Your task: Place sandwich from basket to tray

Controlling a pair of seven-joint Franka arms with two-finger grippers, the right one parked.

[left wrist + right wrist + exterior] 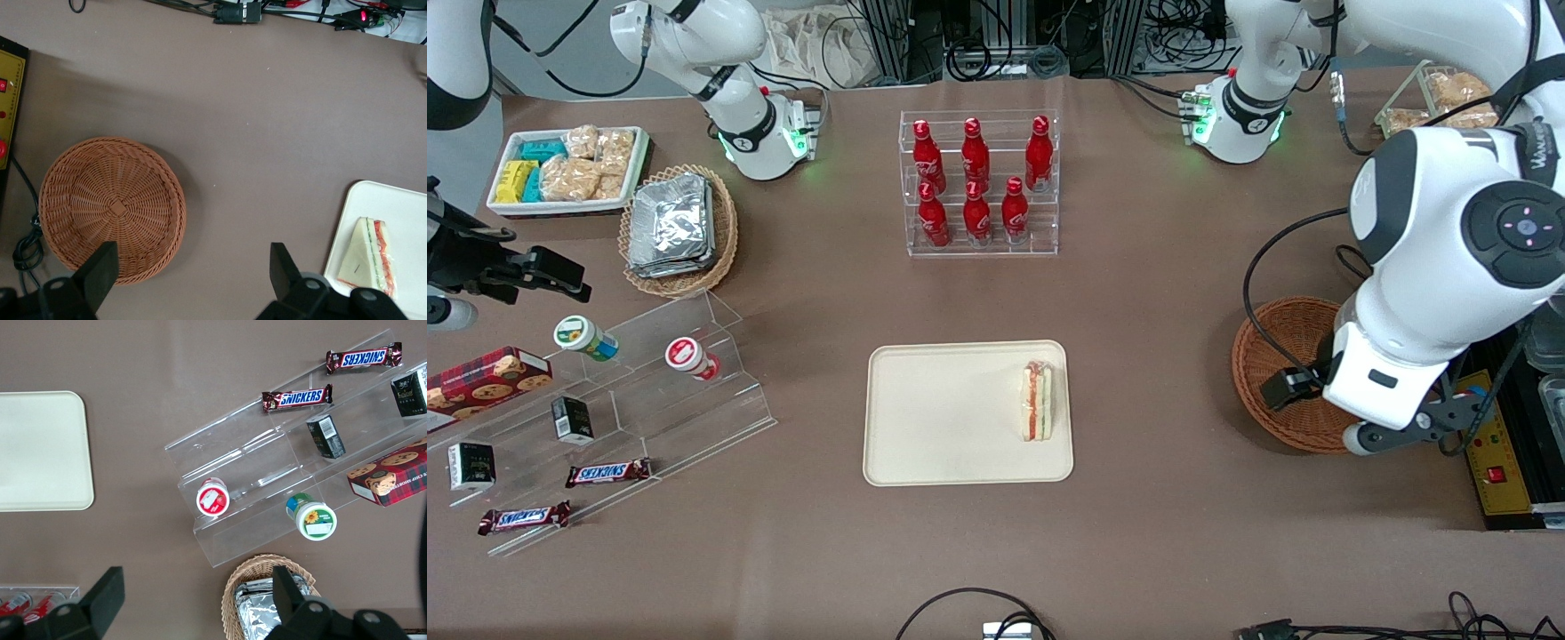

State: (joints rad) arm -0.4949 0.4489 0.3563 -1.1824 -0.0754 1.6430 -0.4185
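Looking down on the brown worktop (pixel 1138 533), I see the cream tray (pixel 925 418) lying flat near its middle, nearer the front camera than the clear rack of red bottles (pixel 978 182). The sandwich (pixel 1037 400) rests on the tray, standing on one narrow edge with its red and green filling edge up, close to the rim at the working arm's end. From the left wrist camera I can see the same wedge (pixel 368 257) inside the tray's rounded corner (pixel 353 200).

The wicker basket (pixel 1280 373) sits toward the working arm's end of the worktop, well apart from the tray, and nothing lies in it (pixel 112 207). My left arm hangs over it, partly covering it from the front.

The jaws are released and hold nothing: the gripper (pixel 193 273) hovers above bare worktop just beside the basket's rim, between basket and tray. One fingertip (pixel 100 267) overlaps the basket's edge in that view, and the other sits near the tray's corner.
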